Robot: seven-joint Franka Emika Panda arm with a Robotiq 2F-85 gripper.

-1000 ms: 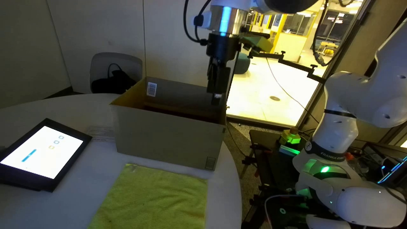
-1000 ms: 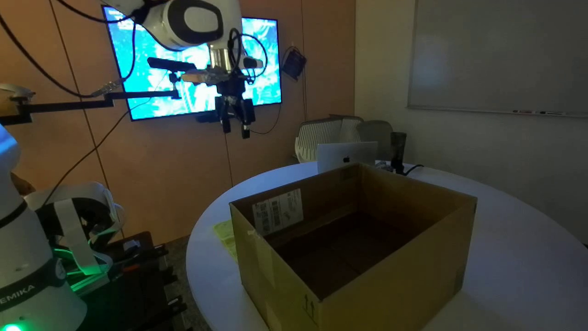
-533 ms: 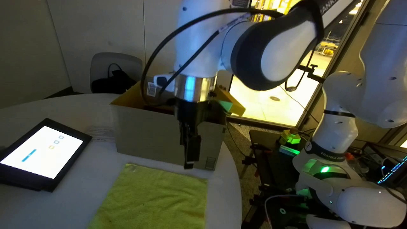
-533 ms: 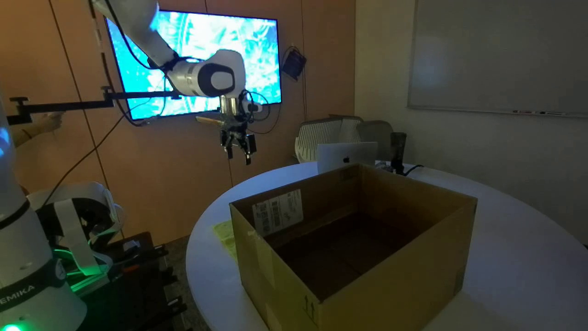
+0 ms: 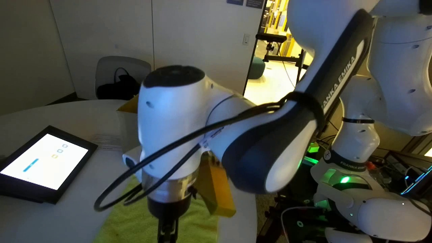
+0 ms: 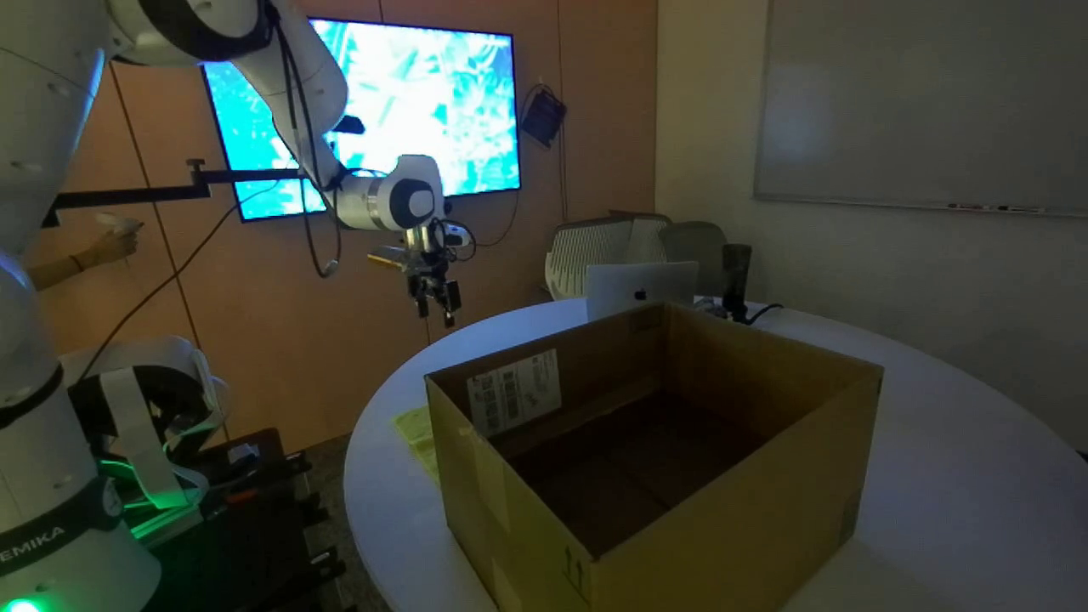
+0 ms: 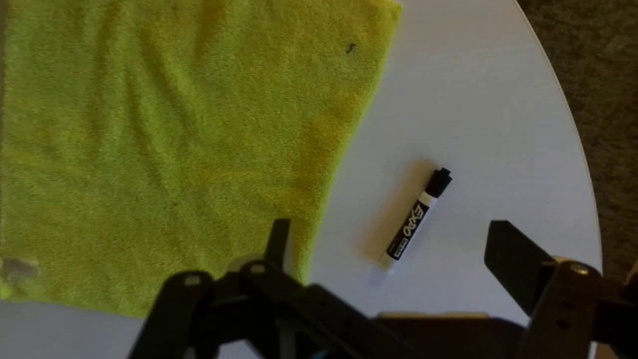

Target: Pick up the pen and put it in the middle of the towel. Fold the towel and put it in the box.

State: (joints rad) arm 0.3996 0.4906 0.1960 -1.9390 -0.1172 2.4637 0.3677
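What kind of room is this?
Probably a meeting room in an office or lab, judging from an exterior view: a large lit wall screen, a whiteboard and a white table with a rounded edge.

Towel point(image 7: 174, 149) soft-napped cloth; box point(image 6: 722, 518) matt cardboard; pen point(image 7: 414, 219) smooth plastic

Yellow-green towel point(image 7: 199, 139), black-and-white pen point(image 7: 412, 223), brown box point(image 6: 739, 510), white table point(image 7: 478, 109), black tool point(image 6: 436, 314)
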